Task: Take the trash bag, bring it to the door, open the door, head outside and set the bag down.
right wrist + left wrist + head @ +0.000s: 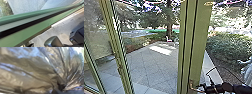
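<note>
**Trash bag [31, 73] close at my left wrist; right gripper [202, 88] low by the green upright [200, 40]**

Bag: thin, glossy film, brownish with bluish glare, in long creases that run to a tight, pleated gather [70, 85]. My left wrist view gives this texture at close range. Left gripper state: cannot tell whether it is apart, together or clamped on the film.

Head view gives the setting: a flat-faced green upright with dark lengthwise grooves, glass [96, 32] in slim green framing on the left, and beyond them grey paving [146, 67] in a diagonal grid with a bright sun patch. Tree trunk [169, 22], small chair [168, 39] and leafy hedge [226, 47] farther out. A bent, brass-coloured handle [191, 85] is just beside the right gripper; contact and grip state, cannot tell.

Right wrist view adds green framing with a black channel, a pale edge strip, a scuffed grey surface [62, 30] and a smooth, rounded metallic piece [50, 41], identity unclear.
</note>
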